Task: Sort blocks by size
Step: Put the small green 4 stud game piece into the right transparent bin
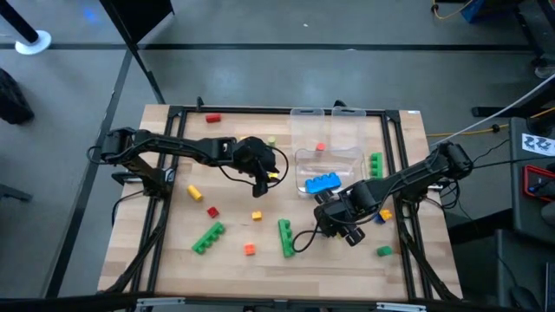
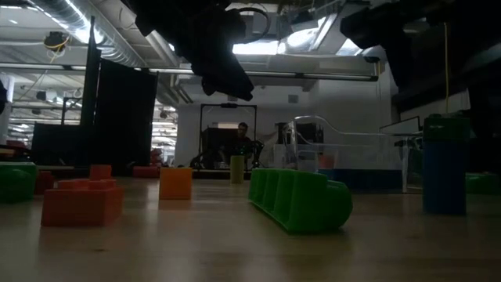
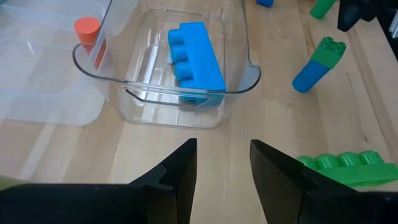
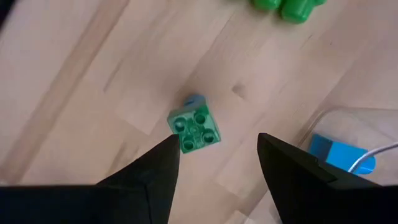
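Note:
Blocks lie scattered on the wooden table. A blue studded brick [image 1: 323, 183] lies in the clear tray [image 1: 305, 160], and it also shows in the left wrist view [image 3: 194, 55]. A small block with a green studded top on a blue base [image 4: 194, 129] stands upright on the table. My right gripper [image 4: 217, 168] hangs open above it, one finger on either side, not touching; in the high view the right gripper [image 1: 332, 218] covers it. My left gripper [image 1: 263, 182] is open and empty mid-table, left of the tray, with its fingers [image 3: 177, 177] pointing toward the tray.
A long green bar [image 1: 284, 237] lies near the front, with a second green bar [image 1: 208, 237] to its left. Small red [image 1: 212, 211], yellow [image 1: 194, 191] and orange [image 1: 257, 215] blocks lie at centre-left. A green block [image 1: 375, 165] stands right of the tray. A person shows in the room beyond [image 2: 243, 137].

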Available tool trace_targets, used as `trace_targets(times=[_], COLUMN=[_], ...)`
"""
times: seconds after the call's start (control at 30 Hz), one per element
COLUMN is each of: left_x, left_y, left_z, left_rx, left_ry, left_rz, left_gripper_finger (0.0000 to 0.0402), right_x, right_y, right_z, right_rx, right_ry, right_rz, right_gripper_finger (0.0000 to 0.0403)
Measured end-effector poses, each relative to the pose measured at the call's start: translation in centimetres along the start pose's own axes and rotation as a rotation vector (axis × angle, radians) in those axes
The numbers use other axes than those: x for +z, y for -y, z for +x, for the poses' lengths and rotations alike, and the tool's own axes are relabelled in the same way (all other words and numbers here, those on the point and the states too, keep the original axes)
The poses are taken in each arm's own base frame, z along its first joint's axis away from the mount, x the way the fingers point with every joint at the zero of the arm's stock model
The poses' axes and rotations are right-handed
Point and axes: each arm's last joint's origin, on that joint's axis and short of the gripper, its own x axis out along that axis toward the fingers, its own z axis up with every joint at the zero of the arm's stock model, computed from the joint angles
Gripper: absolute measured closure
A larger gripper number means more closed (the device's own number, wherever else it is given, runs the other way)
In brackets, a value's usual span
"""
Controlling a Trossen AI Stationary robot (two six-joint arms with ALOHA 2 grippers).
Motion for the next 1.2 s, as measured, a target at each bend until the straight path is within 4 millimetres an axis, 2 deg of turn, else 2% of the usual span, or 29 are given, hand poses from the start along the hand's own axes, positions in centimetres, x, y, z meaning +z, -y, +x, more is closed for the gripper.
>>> trace_targets(times=[0.23,0.53,0.8,1.2], left_x=[0.0,0.0,0.0,0.0], left_y=[0.0,0.0,0.0,0.4], left_z=[0.0,0.0,0.0,0.0], left_rx=[0.001,0.0,0.0,-0.008], left_ry=[-0.004,-0.002,0.0,-0.002], left_rz=[-0.002,0.001,-0.002,0.007], left_gripper_finger=[0.0269,0.0269,0.0269,0.0269], right_x=[0.2,0.8,1.1,1.5], right_y=[0.1,-1.5,-1.9,-1.8], right_z=[1.2,2.9,4.3,4.7], right_rx=[0.013,0.038,-0.014,-0.027], right_ry=[-0.048,-0.098,-0.156,-0.134], right_rz=[-0.029,-0.132,-0.154,-0.152], right_gripper_finger=[0.0184,0.0184,0.0184,0.0184])
